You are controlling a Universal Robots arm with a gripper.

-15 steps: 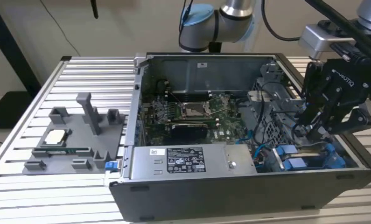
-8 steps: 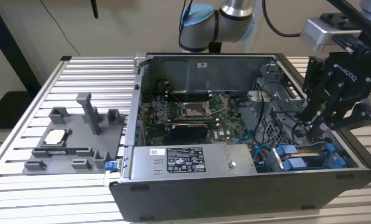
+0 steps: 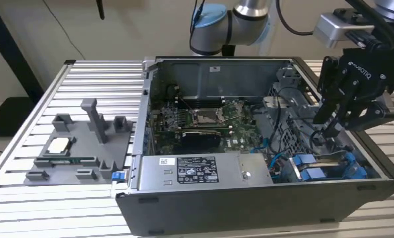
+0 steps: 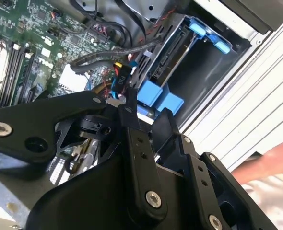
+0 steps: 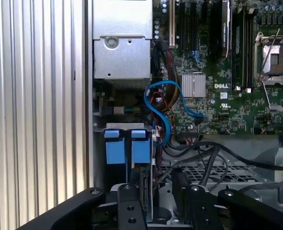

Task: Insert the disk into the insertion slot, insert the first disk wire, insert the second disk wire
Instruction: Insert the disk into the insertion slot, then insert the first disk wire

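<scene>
The gripper [image 3: 329, 130] hangs inside the open computer case [image 3: 250, 208], at the exterior view's right. Its fingers [image 5: 130, 203] are apart, with nothing that I can see clamped between them. In the first wrist view they straddle a thin upright edge just behind two blue tabs [image 5: 127, 149]. Those tabs seem to belong to the carrier of the disk [image 4: 171, 61], which stands on edge inside the insertion slot [image 5: 204, 171], in the case's near corner at the exterior view's right. The disk therefore looks seated, and I judge the work to stand at the wires. Just beyond the fingertips in the second wrist view lies a black connector [image 4: 123, 76] with red and yellow leads, and a blue cable [image 5: 164, 112] loops near the tabs. To do this step well, the plug should be gripped square, lined up with the port on the disk's edge and pushed straight with light force. The loose black cables should be kept from catching under the fingers. Farther off are the motherboard [image 3: 206, 119] and the grey metal box [image 3: 197, 171] with a white sticker. Outside the case, a person's hand [image 4: 276, 160] is over the slatted tabletop [image 3: 91, 82], and a grey fixture [image 3: 84, 136] carries a small processor chip [image 3: 58, 145].
</scene>
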